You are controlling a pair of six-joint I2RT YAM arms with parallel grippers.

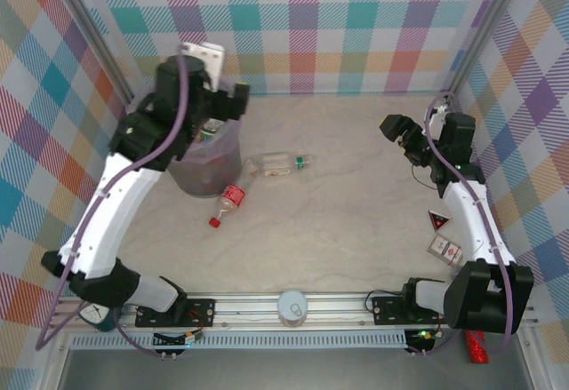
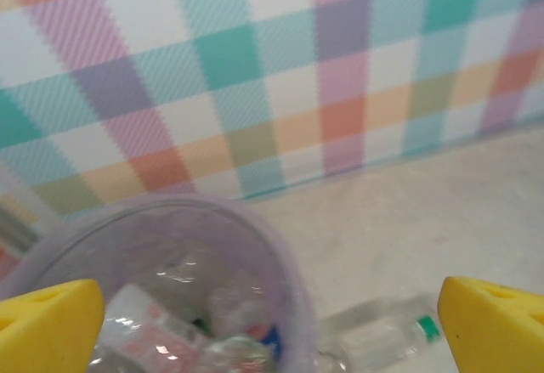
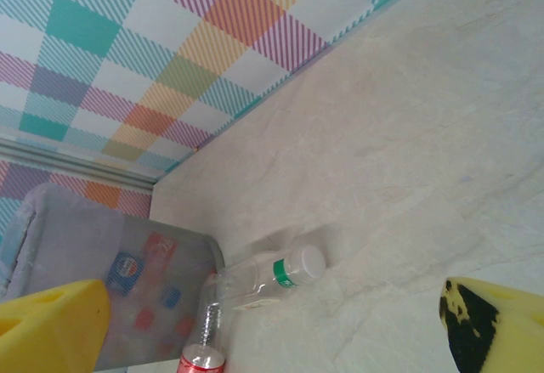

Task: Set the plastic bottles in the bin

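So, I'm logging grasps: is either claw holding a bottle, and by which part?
Nothing is held: left claw open by the bin, right claw open over the table.

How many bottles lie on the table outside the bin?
2: a red-capped bottle in front of the bin, a green-banded bottle to its right. Others may be hidden.

One light purple bin (image 1: 212, 177). Two plastic bottles lying outside it: one white-capped bottle (image 1: 280, 165), one red-capped bottle (image 1: 228, 203). More bottles (image 2: 153, 335) inside the bin, number indistinct. Two robot arms: left arm (image 1: 107, 212), right arm (image 1: 471, 212). Two small printed cards: upper card (image 1: 438, 221), lower card (image 1: 444, 248). One white round disc (image 1: 292, 306) on the front rail.
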